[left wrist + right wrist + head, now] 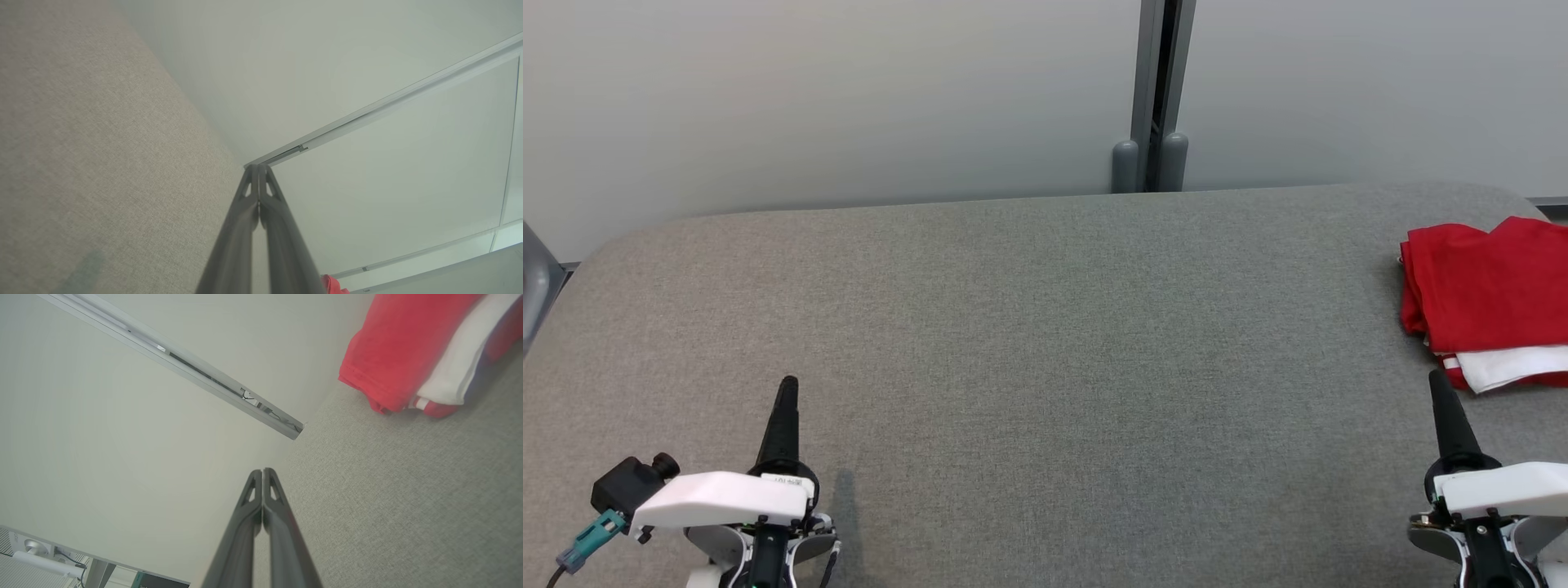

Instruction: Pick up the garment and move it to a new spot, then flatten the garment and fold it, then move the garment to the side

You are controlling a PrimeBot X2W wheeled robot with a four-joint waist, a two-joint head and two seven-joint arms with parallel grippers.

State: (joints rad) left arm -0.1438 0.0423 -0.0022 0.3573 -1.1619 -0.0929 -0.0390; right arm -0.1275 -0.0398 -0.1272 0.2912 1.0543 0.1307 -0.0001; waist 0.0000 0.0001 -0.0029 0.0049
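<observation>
Head view first, and I am reading it from the left. The left jaws are sitting near the bench's (pixel 1045 327) front left corner, pressed together and holding nothing, with the fingers (pixel 783 416) pointing toward the far edge. The left wrist view is confirming it: both fingers (pixel 241 228) are meeting at the tips.

The middle of the bench is lying bare in front of me.

Near the front right corner the right jaws are likewise closed on nothing, their fingers (pixel 1450 416) aiming at the far edge; in the right wrist view the fingers (pixel 245 522) are touching along their length.

The garment (pixel 1478 294) is lying at the right edge of the bench, stacked in red layers with a white sleeve showing at its near side. It is sitting just beyond the right fingertips and slightly outboard, not touching them, and well apart from the left jaws. The picture's edge is cutting it off, so I am not calling its long axis.

I am judging the right arm the nearer one for any reach. The pile is looking folded and set aside to me.
</observation>
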